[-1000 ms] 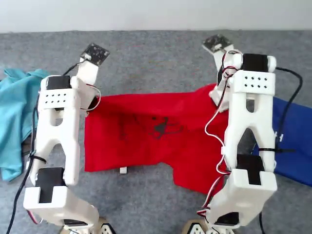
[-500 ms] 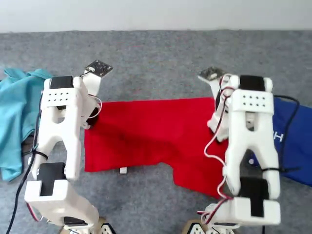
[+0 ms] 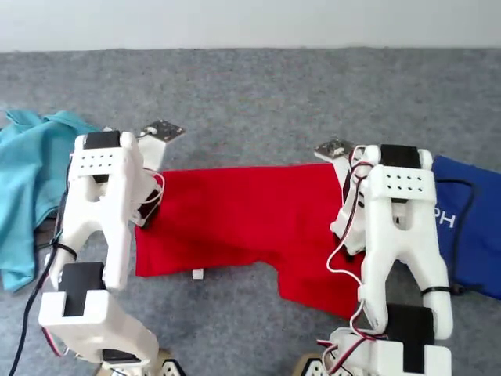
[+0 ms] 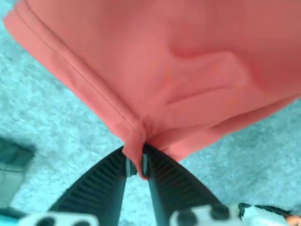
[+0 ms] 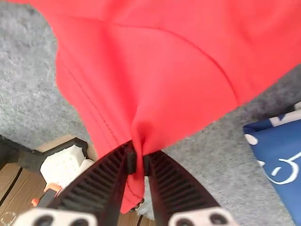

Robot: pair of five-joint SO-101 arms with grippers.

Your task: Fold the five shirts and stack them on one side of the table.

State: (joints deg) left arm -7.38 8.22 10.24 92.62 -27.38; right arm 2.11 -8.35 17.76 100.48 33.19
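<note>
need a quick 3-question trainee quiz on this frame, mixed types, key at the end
1. True or false: the left gripper is shut on an edge of the red shirt.
2. Pick one. The right gripper is: A) open above the cloth; B) shut on the red shirt; C) shut on a towel.
3. Fill in: the teal shirt lies on the ___ arm's side of the table.

Key: 1 true; 2 B; 3 left.
</note>
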